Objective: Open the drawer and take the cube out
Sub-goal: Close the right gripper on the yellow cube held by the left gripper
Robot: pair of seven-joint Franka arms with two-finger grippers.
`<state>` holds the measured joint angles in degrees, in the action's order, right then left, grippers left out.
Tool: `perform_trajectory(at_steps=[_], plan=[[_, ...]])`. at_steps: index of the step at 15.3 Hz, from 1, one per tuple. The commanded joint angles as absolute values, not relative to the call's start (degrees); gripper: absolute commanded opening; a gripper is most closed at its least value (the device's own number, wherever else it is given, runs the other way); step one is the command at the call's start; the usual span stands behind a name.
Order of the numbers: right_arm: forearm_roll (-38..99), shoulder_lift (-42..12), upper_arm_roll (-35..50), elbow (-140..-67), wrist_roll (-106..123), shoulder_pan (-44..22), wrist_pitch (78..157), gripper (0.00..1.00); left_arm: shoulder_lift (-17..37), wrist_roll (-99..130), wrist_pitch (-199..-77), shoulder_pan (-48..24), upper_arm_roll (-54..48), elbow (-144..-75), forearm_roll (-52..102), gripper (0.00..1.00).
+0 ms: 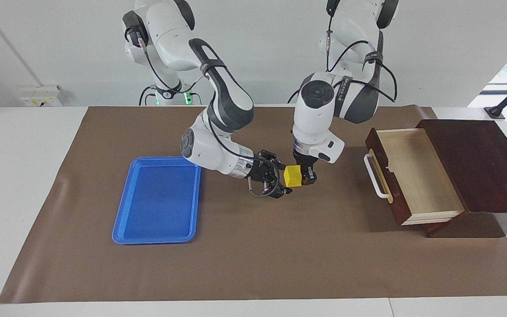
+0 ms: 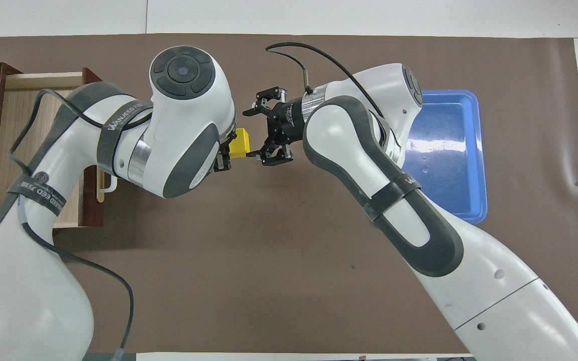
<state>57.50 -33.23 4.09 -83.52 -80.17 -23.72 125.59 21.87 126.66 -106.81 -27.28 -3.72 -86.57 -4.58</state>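
Observation:
A small yellow cube [image 1: 292, 176] [image 2: 240, 143] hangs well above the brown mat between the blue tray and the drawer, with my left gripper [image 1: 303, 177] [image 2: 224, 155] pointing down and shut on it. My right gripper [image 1: 285, 179] [image 2: 247, 134] slants downward and is open. It comes in from the tray's side, and its fingertips stand at either side of the cube's free end. I cannot tell whether they touch it. The drawer [image 1: 416, 176] [image 2: 10, 125] is pulled out of the dark wooden box [image 1: 478, 163], and its pale inside is bare.
A flat blue tray [image 1: 156, 200] [image 2: 444, 150] lies on the mat toward the right arm's end of the table. The drawer's white bar handle [image 1: 374, 176] juts toward the middle of the mat. The brown mat [image 1: 258, 255] covers most of the table.

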Motion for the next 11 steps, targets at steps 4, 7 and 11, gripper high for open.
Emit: perform_trajectory(at_steps=[4, 7, 11], plan=[[58.0, -34.3, 4.0, -82.5, -81.7, -25.4, 128.5, 0.9, 22.0, 127.5, -105.8, -28.2, -3.0, -85.7, -6.0, 0.0], [58.0, -34.2, 4.0, -82.9, -81.7, -25.7, 128.7, 0.86, 22.0, 127.5, -105.9, -28.2, -3.0, -85.8, -6.1, 0.0], [57.9, -34.2, 4.0, -83.0, -82.4, -25.7, 128.8, 0.79, 21.9, 127.5, -106.0, -28.2, -3.0, -85.8, -6.2, 0.0]])
